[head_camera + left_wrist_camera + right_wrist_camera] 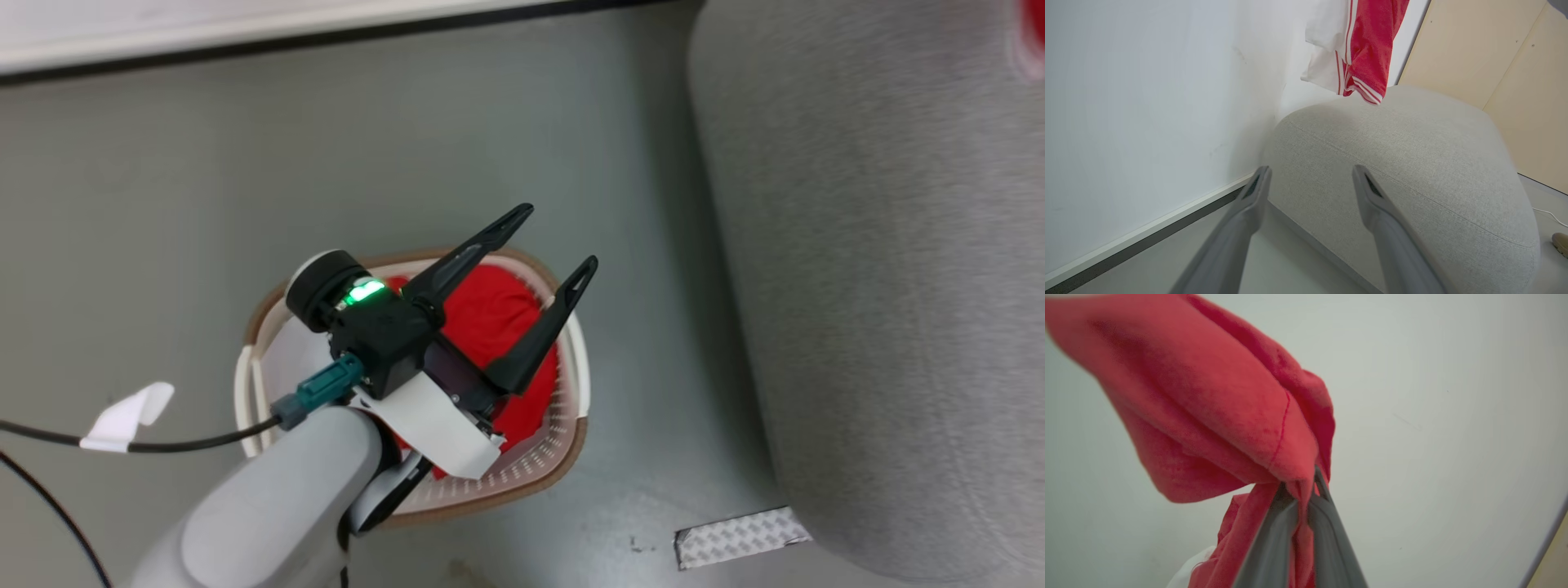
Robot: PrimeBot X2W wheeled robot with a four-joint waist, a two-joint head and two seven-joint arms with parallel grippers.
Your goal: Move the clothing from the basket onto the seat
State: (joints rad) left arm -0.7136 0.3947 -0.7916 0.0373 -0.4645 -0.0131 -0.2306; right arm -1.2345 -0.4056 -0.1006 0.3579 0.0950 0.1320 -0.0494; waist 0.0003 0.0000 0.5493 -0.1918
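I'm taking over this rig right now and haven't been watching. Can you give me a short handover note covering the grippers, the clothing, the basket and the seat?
Left gripper: open and holding nothing, poised above the basket.
Right gripper: shut on a red garment, which the left wrist view shows hanging above the seat.
Basket: on the floor beside the seat, with more red clothing inside.
Done: one garment is out of the basket, but it has not been laid down.
Left: set the held garment on the seat, then bring over what is in the basket.
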